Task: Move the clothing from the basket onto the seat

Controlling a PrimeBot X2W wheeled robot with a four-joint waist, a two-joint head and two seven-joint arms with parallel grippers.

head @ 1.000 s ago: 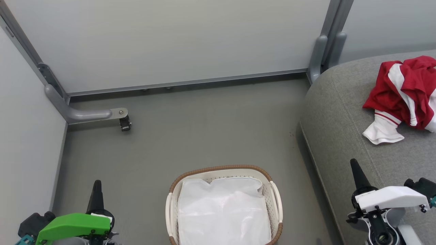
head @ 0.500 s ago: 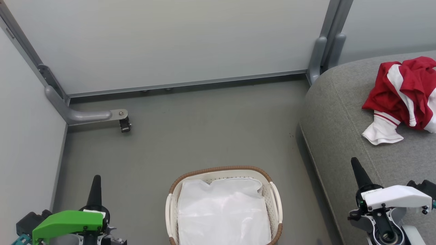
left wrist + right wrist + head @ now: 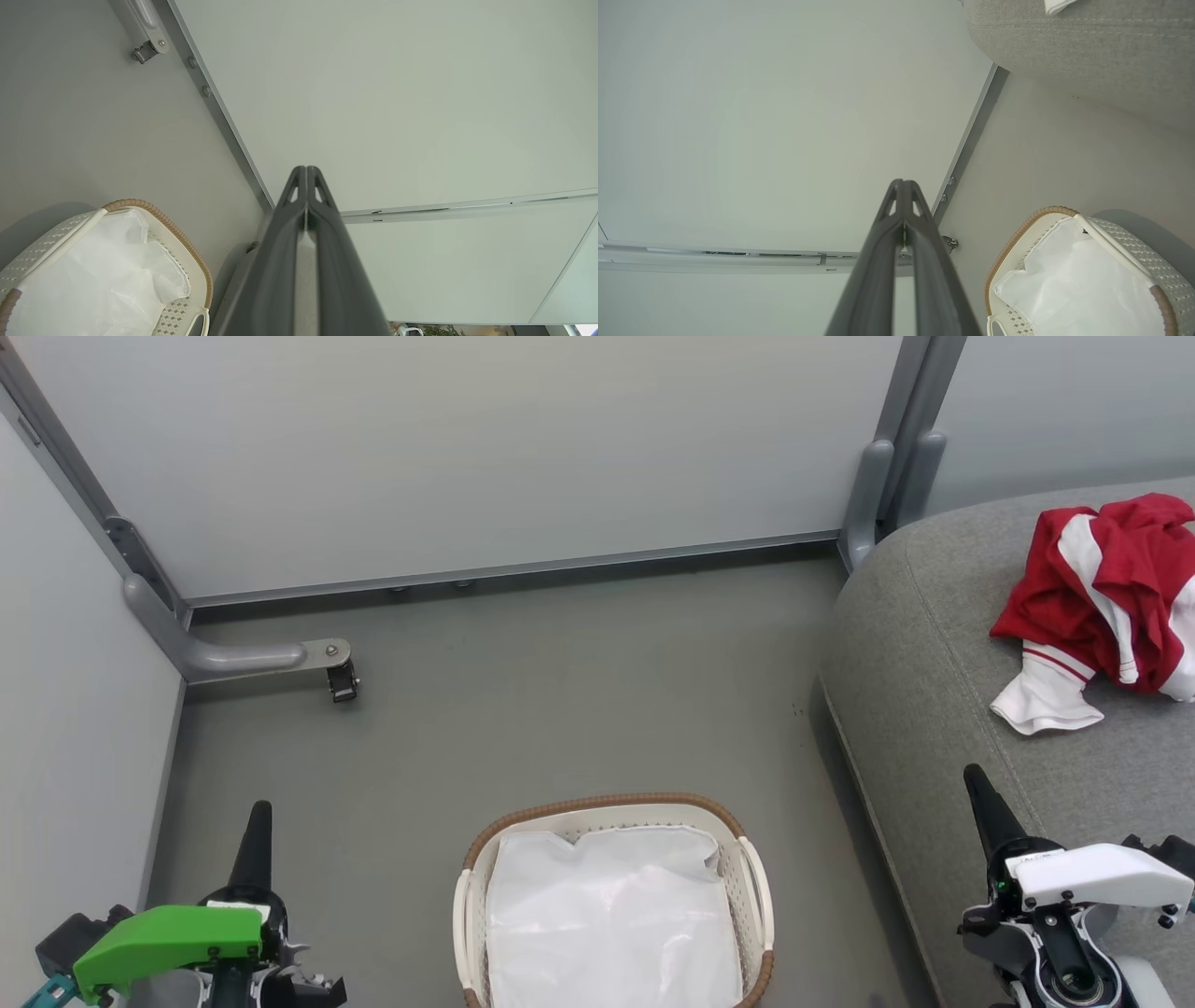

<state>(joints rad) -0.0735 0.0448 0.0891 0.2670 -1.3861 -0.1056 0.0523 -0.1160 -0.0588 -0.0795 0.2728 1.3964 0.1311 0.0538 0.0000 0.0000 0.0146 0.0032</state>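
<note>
1. Two grippers sit low. The left gripper (image 3: 259, 817) is over the floor (image 3: 560, 691) beside the basket (image 3: 607, 800), and the right gripper (image 3: 977, 782) is over the near edge of the seat (image 3: 934, 644). Each has its jaws pressed together with nothing between them
2. The clothing (image 3: 1111, 588) lies crumpled on the seat, well apart from the basket, with a white cuff trailing toward the cushion's rounded side
3. The basket holds a white liner sheet (image 3: 607, 915) and no red fabric that I can see. Another reach in would likely pinch the liner and drag the light basket along
4. A careless sweep of the right arm across the cushion could snag the cuff and pull the heap off the edge
5. The floor is smooth and grey, so the basket would probably slide easily. Pale wall panels (image 3: 467, 457) close the room, with a grey foot bracket (image 3: 243, 653) at the left corner and two grey posts (image 3: 878, 485) beside the seat
</note>
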